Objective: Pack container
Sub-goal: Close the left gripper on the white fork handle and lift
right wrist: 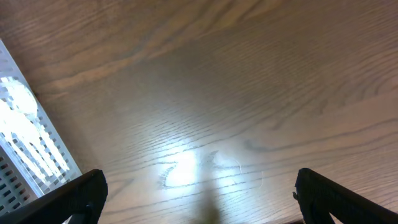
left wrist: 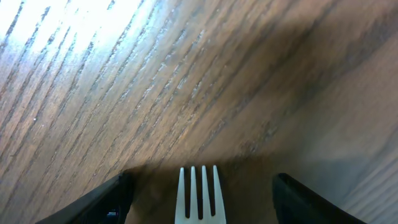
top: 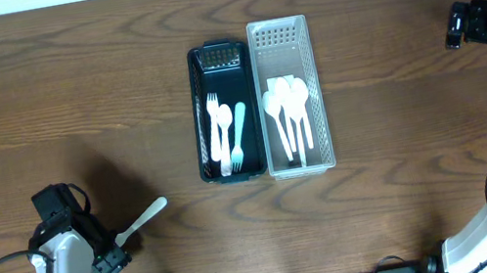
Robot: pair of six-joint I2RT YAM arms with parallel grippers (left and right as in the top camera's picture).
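- Two trays sit side by side mid-table: the black tray point(top: 202, 114) carries two forks point(top: 226, 134) and a spoon, and the white tray point(top: 312, 85) touching it carries spoons point(top: 287, 109).
- One loose fork point(top: 143, 218) lies on the table point(top: 38, 91) lower left, its tines between the left gripper's point(left wrist: 200, 186) spread jaws, unpinched.
- The right gripper point(right wrist: 199, 180) is far right, spread and empty.

Only the prongs of the fork point(left wrist: 200, 194) show in the left wrist view; the bottom edge cuts off its handle. From overhead, one end hides under the left gripper point(top: 112, 261). In the right wrist view, the left edge cuts off most of the white basket point(right wrist: 28, 146).
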